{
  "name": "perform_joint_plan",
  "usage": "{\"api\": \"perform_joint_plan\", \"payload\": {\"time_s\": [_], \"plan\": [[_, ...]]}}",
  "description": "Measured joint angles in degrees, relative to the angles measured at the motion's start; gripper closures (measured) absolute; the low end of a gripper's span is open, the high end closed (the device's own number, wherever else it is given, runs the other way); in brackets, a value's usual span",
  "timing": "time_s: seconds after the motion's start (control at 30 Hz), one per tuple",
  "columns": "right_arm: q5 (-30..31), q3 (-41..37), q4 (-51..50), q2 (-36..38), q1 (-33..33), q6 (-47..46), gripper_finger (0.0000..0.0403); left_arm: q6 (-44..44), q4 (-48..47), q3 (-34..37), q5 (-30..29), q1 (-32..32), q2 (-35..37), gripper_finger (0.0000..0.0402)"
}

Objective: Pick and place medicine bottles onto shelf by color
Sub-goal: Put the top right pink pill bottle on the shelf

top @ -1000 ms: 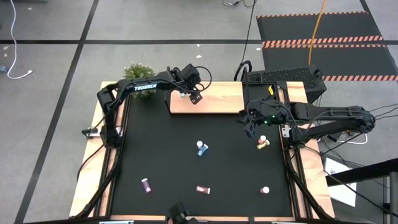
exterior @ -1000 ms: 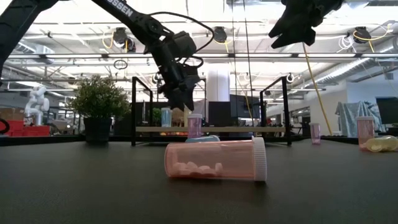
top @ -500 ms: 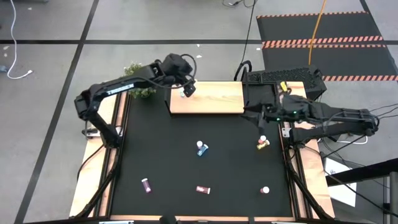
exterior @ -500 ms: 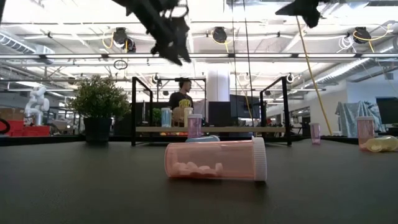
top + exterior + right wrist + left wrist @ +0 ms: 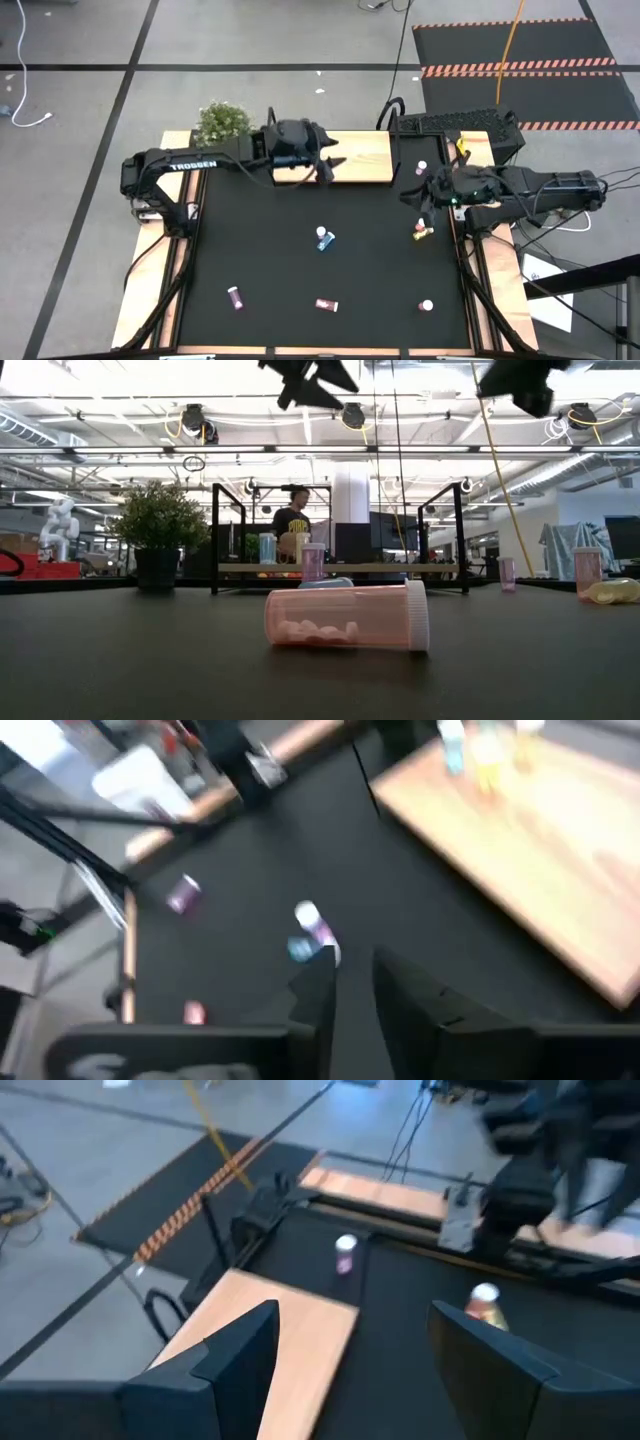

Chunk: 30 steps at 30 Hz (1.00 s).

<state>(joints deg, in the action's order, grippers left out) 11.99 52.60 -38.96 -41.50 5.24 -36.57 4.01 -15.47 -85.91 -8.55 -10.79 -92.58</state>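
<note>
A green plant stands at the far left corner of the black bench, just left of the shelf, a light wooden board along the far edge. In the low view a person shows in the room behind the shelf.

The left gripper hangs over the shelf's near left part, its fingers spread apart and empty; the left arm covers that end of the board. The right gripper is above the bench near the right edge, its fingers drawn almost together with nothing between them.

A yellow-orange bottle lies just near of the right gripper. A blue bottle lies mid-bench, well apart from both grippers. Two maroon-pink bottles lie near the front, one farther left. A white-capped bottle stands front right, another right of the shelf.
</note>
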Motion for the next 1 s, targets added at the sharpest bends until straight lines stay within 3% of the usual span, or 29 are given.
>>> {"api": "perform_joint_plan", "payload": {"time_s": [0.33,0.63,0.8,1.0], "plan": [[4.87,0.00,-15.53,-2.36,13.15,-8.80,0.0391,14.18,0.17,0.00,-3.71,9.13,-0.02,0.0147],[9.49,-1.55,-16.58,-5.62,19.05,-11.68,0.0392,30.38,-10.73,0.00,-15.20,20.41,-0.02,0.0147],[5.96,-5.99,-17.87,-5.64,19.05,-17.14,0.0373,32.01,-15.84,0.00,-16.93,23.14,-0.02,0.0147],[4.50,-9.69,-20.93,-5.48,19.42,-24.97,0.0312,30.60,-18.48,0.00,-17.06,20.25,0.55,0.0147]]}}
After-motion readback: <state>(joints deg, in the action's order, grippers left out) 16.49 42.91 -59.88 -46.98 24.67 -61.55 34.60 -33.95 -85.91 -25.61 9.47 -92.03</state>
